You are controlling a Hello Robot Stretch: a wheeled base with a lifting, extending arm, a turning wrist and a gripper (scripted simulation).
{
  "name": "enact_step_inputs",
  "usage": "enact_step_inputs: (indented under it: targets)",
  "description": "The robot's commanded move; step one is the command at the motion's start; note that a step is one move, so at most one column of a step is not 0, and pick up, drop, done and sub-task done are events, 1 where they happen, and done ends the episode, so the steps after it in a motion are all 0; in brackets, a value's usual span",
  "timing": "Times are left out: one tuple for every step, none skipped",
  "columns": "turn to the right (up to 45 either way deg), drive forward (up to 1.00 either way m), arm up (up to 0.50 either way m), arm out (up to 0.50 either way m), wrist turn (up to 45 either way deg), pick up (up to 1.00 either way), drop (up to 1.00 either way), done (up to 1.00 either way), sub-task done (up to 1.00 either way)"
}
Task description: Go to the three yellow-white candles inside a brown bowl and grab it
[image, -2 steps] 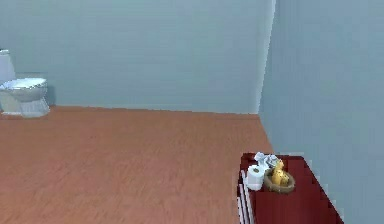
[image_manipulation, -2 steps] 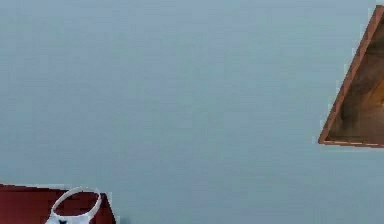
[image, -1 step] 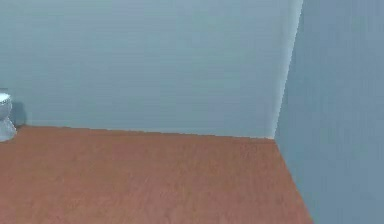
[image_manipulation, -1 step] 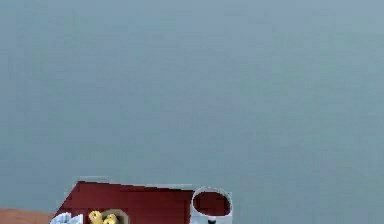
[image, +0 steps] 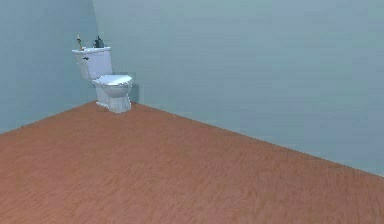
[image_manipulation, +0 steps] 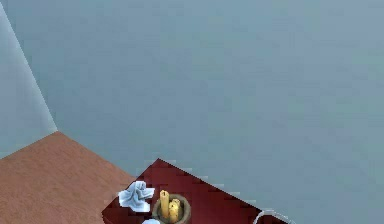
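1. Pale blue-grey walls [image: 250, 70] stand all around, and the reddish-brown wooden floor [image: 150, 170] is bare and flat.
2. Far off, in the corner of the room, sits a white toilet [image: 108, 85] with a few small dark things [image: 90, 45] on top of its tank.
3. Off to the arm's side there is a dark red table [image_manipulation: 205, 190] up against the wall.
4. The brown round bowl [image_manipulation: 156, 208] stands on that table, close to the table's edge on the floor side and about a bowl's width from its far corner.
5. Inside the bowl stand the yellow-white candles [image_manipulation: 165, 200]. I can make out two for sure; a third is hard to tell.
6. A crumpled white and pale blue thing [image_manipulation: 135, 195], maybe cloth or paper, lies just beside the bowl, right at the same table edge.
7. I think the bowl is small, light and hard, so it should lift easily.
8. Candles are waxy and smooth, so they could slip or snap. They may also sit loose and tip out if the bowl leans.
9. I would take hold of the bowl by its rim, on the side away from the crumpled thing, and keep it level.
10. I cannot tell how the gripper's jaws stand.
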Motion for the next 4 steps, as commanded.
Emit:
enact_step_inputs:
  targets:
    - [0.0, 0.0, 0.5, 0.0, 0.0, 0.0, 0.0, 0.0, 0.0]
    - [0.0, 0.0, 0.08, 0.0, 0.0, 0.0, 0.0, 0.0, 0.0]
    - [0.0, 0.0, 0.0, 0.2, 0.0, 0.0, 0.0, 0.0, 0.0]
    - [0.0, 0.0, 0.0, 0.0, 45.0, 0.0, 0.0, 0.0, 0.0]
